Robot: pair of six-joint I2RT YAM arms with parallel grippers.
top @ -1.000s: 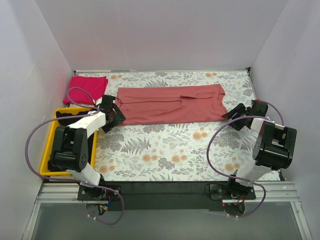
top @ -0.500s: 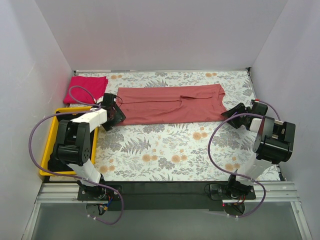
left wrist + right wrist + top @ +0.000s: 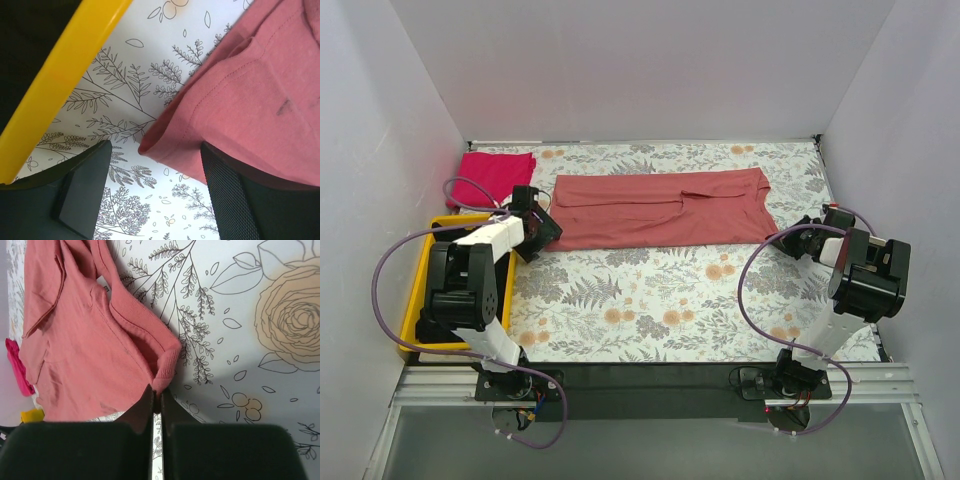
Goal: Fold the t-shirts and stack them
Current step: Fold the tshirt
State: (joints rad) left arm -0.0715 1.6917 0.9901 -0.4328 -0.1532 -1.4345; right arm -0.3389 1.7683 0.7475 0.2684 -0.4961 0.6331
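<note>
A long red shirt (image 3: 660, 208) lies flat on the desk (image 3: 660, 310). It is between the arms and runs from left to right. It is folded into a long strip. The desk has a cloth with flowers and leaves on it.

The left fingers (image 3: 542, 230) are at the left end of the red shirt. They are spread wide and hold nothing. In the left wrist view, the corner of the red shirt (image 3: 240, 100) pokes into the gap between them. One finger is on the bare desk side. The other finger is under the picture of the shirt, so I cannot tell if it touches the cloth.

The right fingers (image 3: 790, 241) are at the right end of the red shirt. They are pressed tight together. In the right wrist view, they pinch the near right corner of the red shirt (image 3: 90, 355). The thick hem curls up right at their tips.

A bright pink shirt (image 3: 495, 177) sits folded in the far left corner of the desk. It is just past the left arm and apart from the red shirt.

A yellow bin (image 3: 415, 305) sits at the left side of the desk, beside the left arm. The arm hides most of the inside of it. What shows looks dark.
</note>
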